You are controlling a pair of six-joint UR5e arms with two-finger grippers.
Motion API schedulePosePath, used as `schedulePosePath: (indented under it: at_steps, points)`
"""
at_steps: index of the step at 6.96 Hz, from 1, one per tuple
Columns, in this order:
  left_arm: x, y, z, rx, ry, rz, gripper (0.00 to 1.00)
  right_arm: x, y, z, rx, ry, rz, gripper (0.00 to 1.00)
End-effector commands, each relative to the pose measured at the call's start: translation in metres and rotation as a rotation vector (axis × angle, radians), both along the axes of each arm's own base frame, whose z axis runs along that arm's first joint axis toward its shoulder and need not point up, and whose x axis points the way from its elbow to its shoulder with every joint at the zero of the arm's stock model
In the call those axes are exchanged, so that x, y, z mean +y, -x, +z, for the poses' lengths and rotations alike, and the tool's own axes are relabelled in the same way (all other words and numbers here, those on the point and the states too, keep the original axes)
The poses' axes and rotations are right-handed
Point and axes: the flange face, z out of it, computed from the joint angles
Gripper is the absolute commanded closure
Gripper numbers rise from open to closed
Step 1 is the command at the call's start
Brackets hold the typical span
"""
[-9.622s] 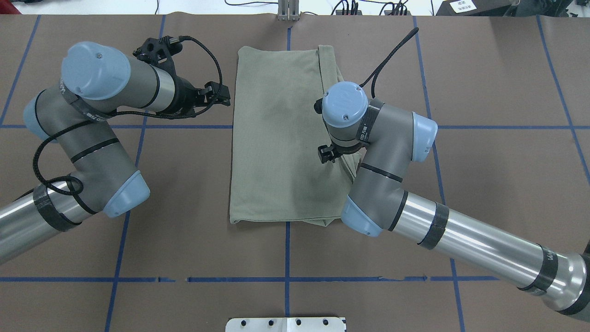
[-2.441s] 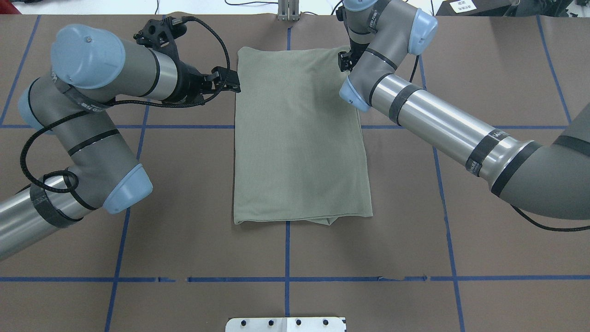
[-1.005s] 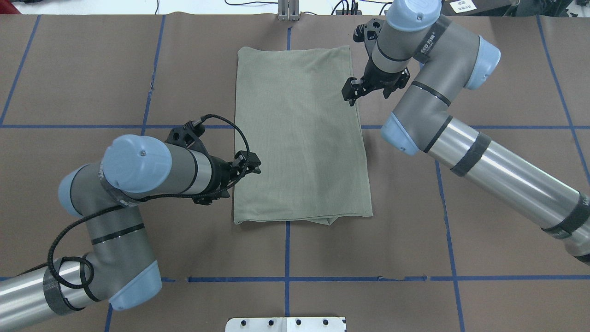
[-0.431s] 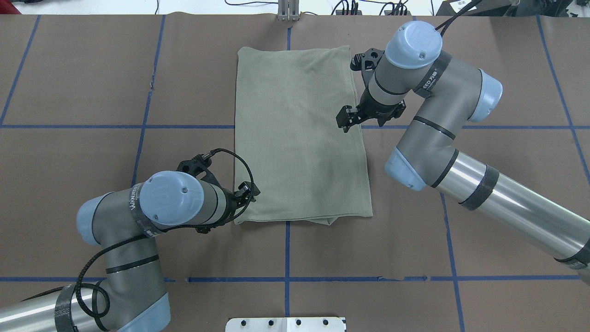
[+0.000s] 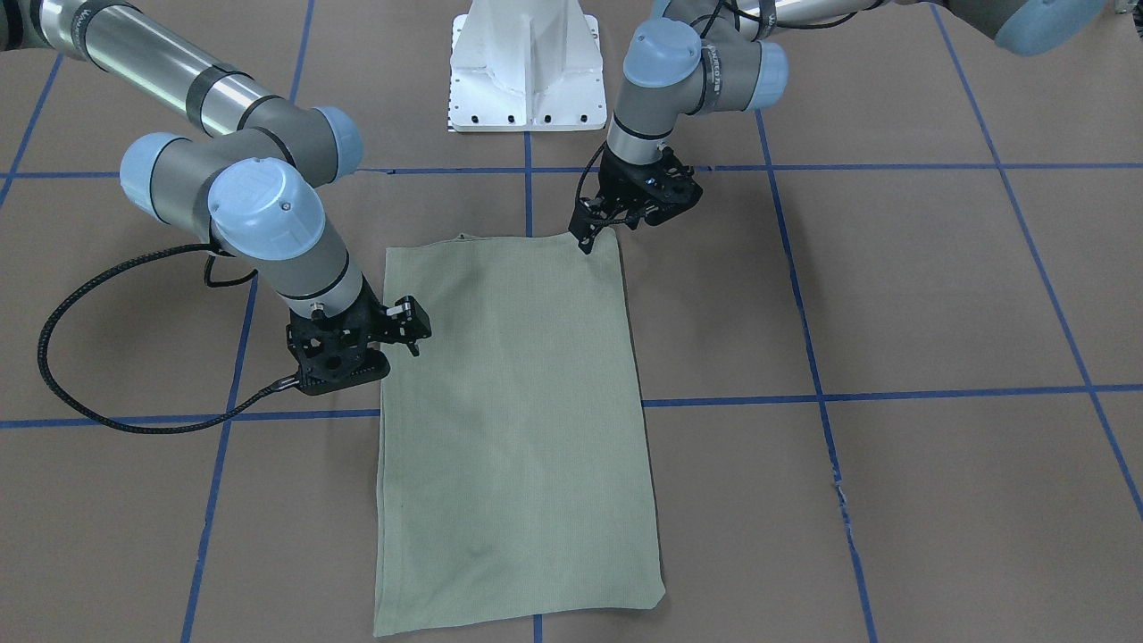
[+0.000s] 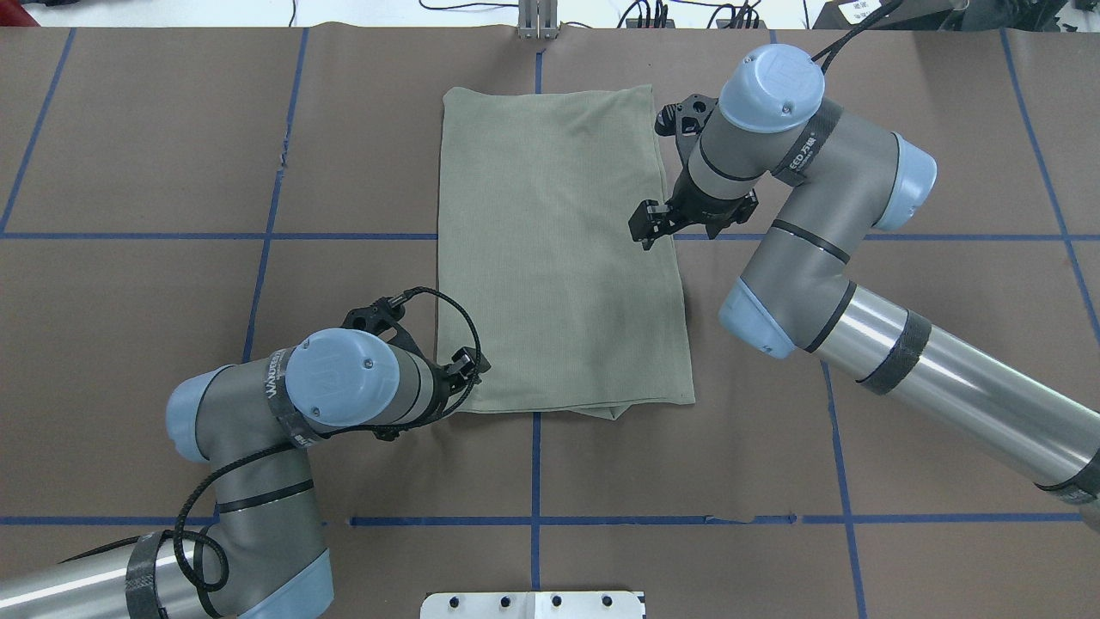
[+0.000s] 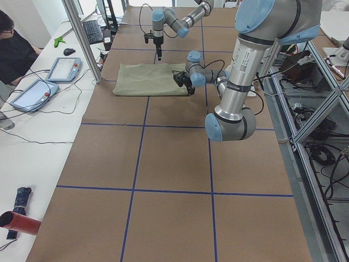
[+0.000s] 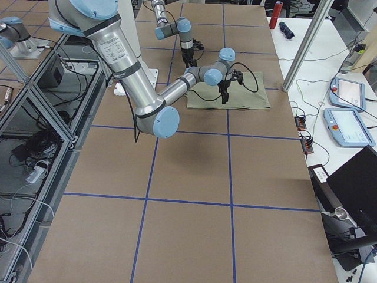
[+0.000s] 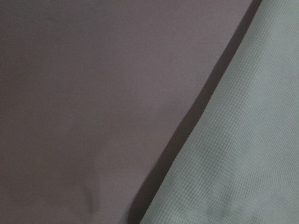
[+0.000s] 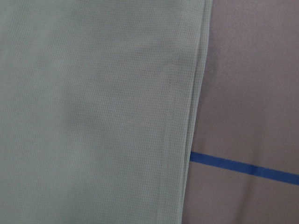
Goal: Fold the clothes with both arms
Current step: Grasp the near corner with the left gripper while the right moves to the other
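1. While you look down from overhead, the shirt (image 6: 559, 249) lies flat on the brown table (image 6: 902, 361), folded into a tall rectangle between the two arms. Its far edge is straight, and a lower layer peeks out at the near edge.
2. Your left arm (image 6: 344, 391) is bent low at the near left, with its elbow doubled back and its wrist pointing right toward the shirt.
3. The left gripper (image 6: 471, 368) sits at the shirt's near-left corner. Its fingers are spread wide, but you cannot tell from any view whether they touch the cloth.
4. Its wrist camera shows only the shirt's edge running diagonally, with a dark shadow beside bare table.
5. Your right arm (image 6: 825, 172) reaches in from the near right, with its elbow raised and its wrist turned down.
6. The right gripper (image 6: 644, 230) hangs over the shirt's right edge, a little past halfway toward the far end, level with a blue tape line (image 6: 945, 236). How far its fingers are parted cannot be made out.
7. Its wrist camera shows stacked layers at that edge, with the tape just beside them.
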Motion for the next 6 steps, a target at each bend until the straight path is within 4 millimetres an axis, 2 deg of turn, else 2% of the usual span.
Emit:
schedulePosePath:
  at_steps: [1, 3, 4, 6]
  points:
    - [-0.0007, -0.0054, -0.0051, 0.002, -0.004, 0.0, 0.15, -0.0012, 0.0003, 0.0028, 0.008, -0.001, 0.005, 0.0]
    - [-0.0018, -0.005, -0.0063, 0.004, -0.008, -0.001, 0.45, -0.002, 0.0009, 0.0048, 0.011, 0.0, 0.006, 0.0]
    - [-0.0017, -0.0049, -0.0054, 0.001, -0.011, 0.002, 0.49, -0.0024, 0.0014, 0.0063, 0.013, 0.001, 0.005, 0.0]
    - [-0.0011, -0.0038, -0.0074, 0.005, -0.016, 0.006, 0.51, -0.0026, 0.0016, 0.0072, 0.015, 0.003, 0.005, 0.0]
